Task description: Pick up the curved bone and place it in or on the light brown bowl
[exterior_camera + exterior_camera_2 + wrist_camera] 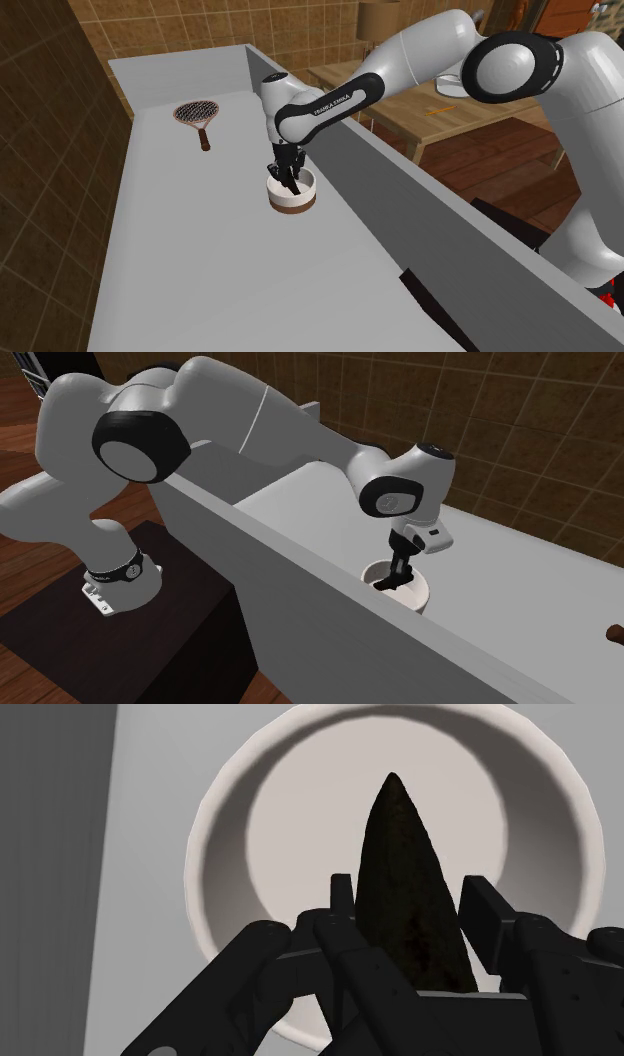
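A bowl (292,207), white inside with a brown base, stands on the grey counter (200,250) next to the raised grey ledge. My gripper (290,183) hangs straight down into the bowl's mouth. In the wrist view the gripper (410,889) is shut on a dark brown, pointed bone (400,854). The bone's tip points down at the bowl's pale floor, inside the rim (215,824). From the second exterior view the gripper (392,578) reaches inside the bowl (420,595), with the dark bone (386,585) at its tips.
A brown racket-shaped thing (197,115) lies farther back on the counter; its handle end (615,635) shows at the second exterior view's right edge. A tall grey ledge (420,200) runs along the counter beside the bowl. A wooden table (450,105) stands beyond it.
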Robot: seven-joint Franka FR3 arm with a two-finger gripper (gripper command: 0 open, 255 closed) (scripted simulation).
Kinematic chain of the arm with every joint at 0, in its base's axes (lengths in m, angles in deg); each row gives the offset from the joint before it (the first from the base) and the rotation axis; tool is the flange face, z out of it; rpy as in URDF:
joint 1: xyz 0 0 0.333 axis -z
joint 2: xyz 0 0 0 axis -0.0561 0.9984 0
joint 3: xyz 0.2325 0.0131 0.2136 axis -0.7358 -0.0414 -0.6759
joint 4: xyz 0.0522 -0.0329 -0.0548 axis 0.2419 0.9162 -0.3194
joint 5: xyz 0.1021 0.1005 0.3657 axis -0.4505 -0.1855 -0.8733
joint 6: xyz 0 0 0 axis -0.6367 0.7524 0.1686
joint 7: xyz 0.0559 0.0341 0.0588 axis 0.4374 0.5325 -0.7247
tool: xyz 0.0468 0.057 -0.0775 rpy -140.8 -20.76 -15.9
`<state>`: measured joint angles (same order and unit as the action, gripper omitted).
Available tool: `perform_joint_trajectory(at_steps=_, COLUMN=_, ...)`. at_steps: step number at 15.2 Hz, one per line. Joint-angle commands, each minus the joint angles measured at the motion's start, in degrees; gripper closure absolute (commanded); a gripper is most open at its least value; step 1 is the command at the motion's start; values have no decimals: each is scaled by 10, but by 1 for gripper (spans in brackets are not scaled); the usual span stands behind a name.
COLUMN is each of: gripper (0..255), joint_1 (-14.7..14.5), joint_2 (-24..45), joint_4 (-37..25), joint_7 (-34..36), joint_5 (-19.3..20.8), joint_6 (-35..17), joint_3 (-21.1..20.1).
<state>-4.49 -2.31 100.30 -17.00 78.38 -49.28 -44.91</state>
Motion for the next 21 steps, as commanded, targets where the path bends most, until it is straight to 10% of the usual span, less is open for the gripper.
perform_joint_trajectory(at_steps=1, gripper=255, joint_1=0, joint_2=0, joint_4=0, joint_7=0, joint_5=0, joint_6=0, joint_3=0)
perform_joint_trajectory(at_steps=3, gripper=255, joint_1=0, joint_2=0, joint_4=0, joint_7=0, joint_5=0, joint_6=0, joint_3=0)
perform_joint_trajectory(at_steps=4, gripper=0, joint_1=0, joint_2=0, joint_4=0, joint_7=0, joint_5=0, joint_6=0, joint_3=0)
perform_joint_trajectory(at_steps=21, gripper=0, joint_1=1, joint_2=-32, joint_4=-22, joint_7=-7, joint_5=-11, joint_6=52, joint_3=-8)
